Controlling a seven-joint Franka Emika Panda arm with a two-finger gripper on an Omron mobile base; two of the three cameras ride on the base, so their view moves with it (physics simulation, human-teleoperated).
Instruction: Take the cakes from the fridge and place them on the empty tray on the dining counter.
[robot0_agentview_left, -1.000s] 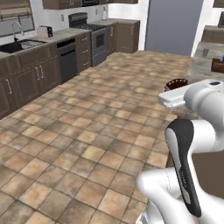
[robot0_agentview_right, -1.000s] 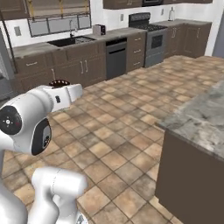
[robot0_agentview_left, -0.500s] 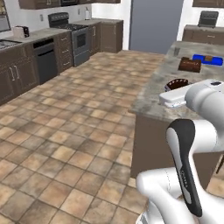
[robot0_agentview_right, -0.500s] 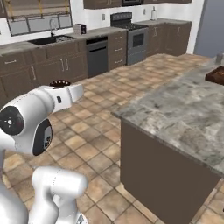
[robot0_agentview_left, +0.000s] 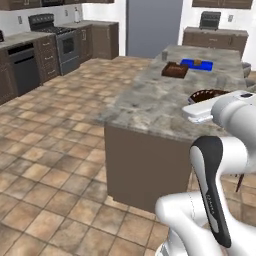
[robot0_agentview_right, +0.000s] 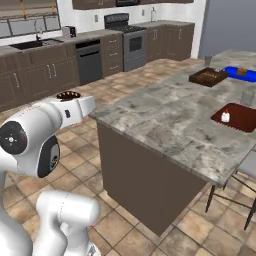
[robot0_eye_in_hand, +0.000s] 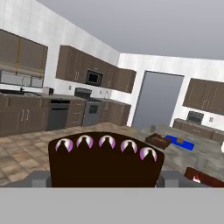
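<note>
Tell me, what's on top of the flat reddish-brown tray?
One small white cake piece with a red top stands on the flat reddish-brown rectangular tray, near its left edge. The tray's far right end runs out of the picture, so that bit can't be seen.

Hand (robot0_eye_in_hand: 104, 175) fingertips hidden behind chocolate cake (robot0_eye_in_hand: 104, 159), reddish-brown tray (robot0_eye_in_hand: 205, 177) cut by right edge

Chocolate cake (robot0_eye_in_hand: 105, 159) between the fingers — white cake (robot0_agentview_right: 226, 116) on reddish-brown tray (robot0_agentview_right: 240, 118)
</note>
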